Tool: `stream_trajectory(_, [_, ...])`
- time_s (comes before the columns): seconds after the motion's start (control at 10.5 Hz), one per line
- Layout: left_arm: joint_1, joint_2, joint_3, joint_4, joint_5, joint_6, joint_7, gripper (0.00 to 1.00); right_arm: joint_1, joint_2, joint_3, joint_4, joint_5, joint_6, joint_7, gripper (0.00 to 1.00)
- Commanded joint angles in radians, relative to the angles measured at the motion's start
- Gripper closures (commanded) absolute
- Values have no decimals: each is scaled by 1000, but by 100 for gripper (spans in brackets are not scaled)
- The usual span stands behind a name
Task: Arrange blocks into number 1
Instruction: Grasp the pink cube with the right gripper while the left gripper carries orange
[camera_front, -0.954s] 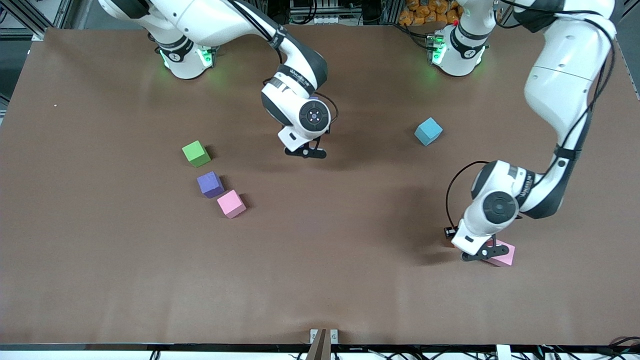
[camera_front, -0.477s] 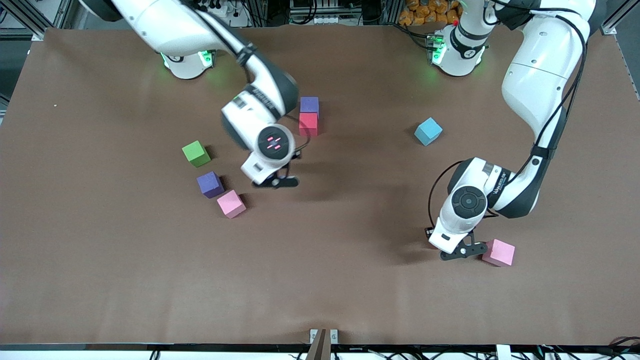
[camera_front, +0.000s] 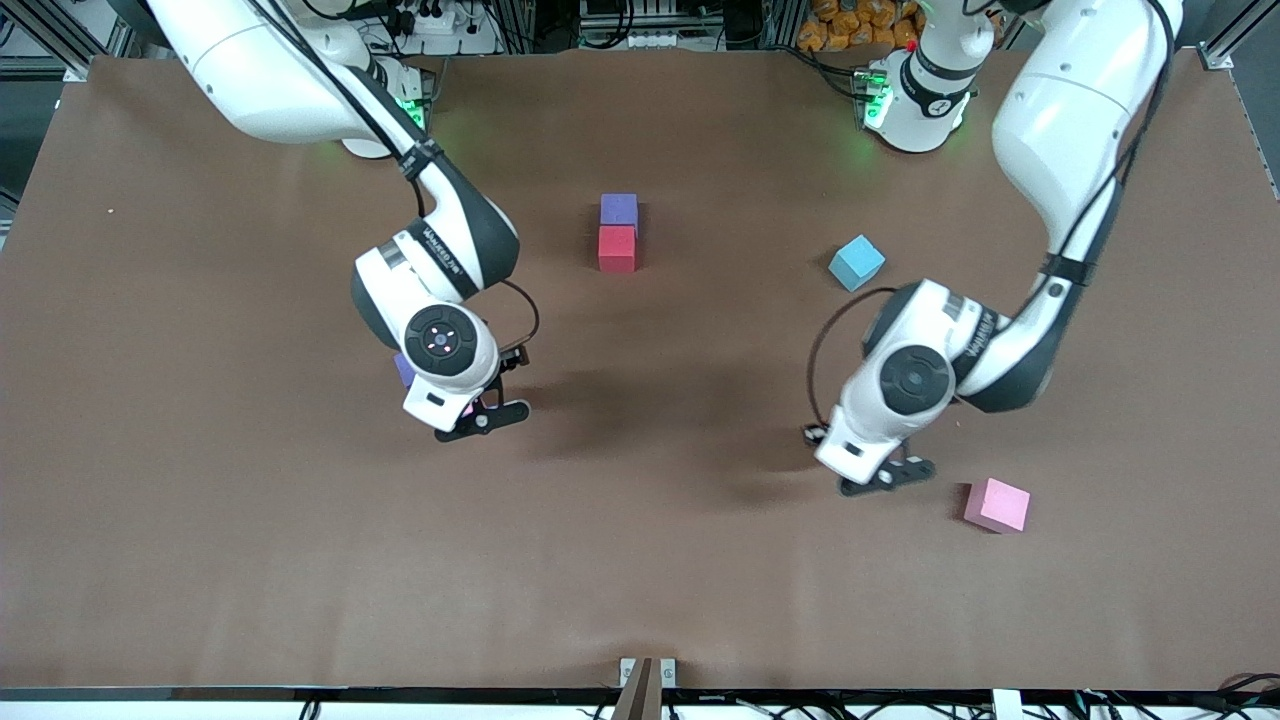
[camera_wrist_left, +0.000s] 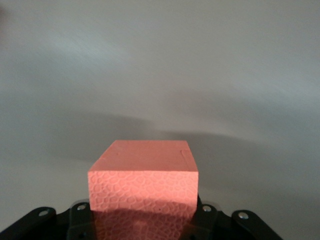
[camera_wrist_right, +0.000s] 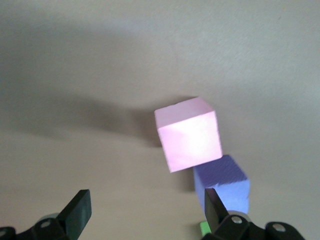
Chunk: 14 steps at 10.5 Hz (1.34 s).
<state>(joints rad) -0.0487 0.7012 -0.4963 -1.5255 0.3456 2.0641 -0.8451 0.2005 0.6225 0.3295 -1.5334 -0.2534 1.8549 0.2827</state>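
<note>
Both arms have shifted since the earlier frames. From over the middle of the surface the right tool has swung toward the right arm's end and now hangs over a pink cube and a purple cube, fingers spread wide and holding nothing. Its arm now covers most of that pair and the green cube in the front view, where only slivers of purple and pink show. That same move has uncovered a second purple cube touching a red cube, the purple one farther from the front camera.

At the other end, the left tool has lifted off the second pink cube — which it had been covering — and drifted toward the middle. It is clenched on an orange cube, held in the air over bare surface. That pink cube rests alone near the left arm's end.

All the cubes are matte foam with crisp edges; the orange one shows a fine cell-like pattern on the face nearest the wrist camera and a smooth top. A light blue cube lies turned at an angle on the plain brown surface.
</note>
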Motion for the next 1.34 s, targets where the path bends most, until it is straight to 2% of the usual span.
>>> stream_trajectory(0.0, [-109,-14,-54,-13,-25,-25,-136,100,-59,32,16,-23,-49,87,-54,0])
stream_trajectory(0.19, [-285,23,-54,-4,-43,-9,-253,100,-95,68,14,-82,-52,217,-88,0])
stream_trajectory(0.38, [-422,41,-51,-7,-45,45,-345,100,-95,74,2,-97,-75,239,-91,0])
stream_trajectory(0.57, [-468,60,-50,-12,-40,59,-354,100,-95,86,0,-97,-87,253,-93,0])
stream_trajectory(0.67, [-482,67,-50,-15,-39,62,-353,100,-96,94,0,-108,-89,274,-93,11])
stream_trajectory(0.76, [-493,78,-50,-13,-33,71,-353,100,-104,94,0,-123,-89,299,-93,47])
stream_trajectory(0.86, [-494,90,-50,-15,-31,92,-351,100,-108,94,0,-125,-87,299,-89,74])
stream_trajectory(0.95, [-494,101,-50,-13,-28,105,-351,100,-108,92,0,-123,-84,294,-83,96])
stream_trajectory(1.05, [-507,115,-50,-13,-28,116,-351,100,-107,86,2,-120,-79,287,-74,100])
stream_trajectory(1.24, [-519,132,-48,-16,-28,117,-353,100,-105,53,9,-108,-60,230,-57,100])
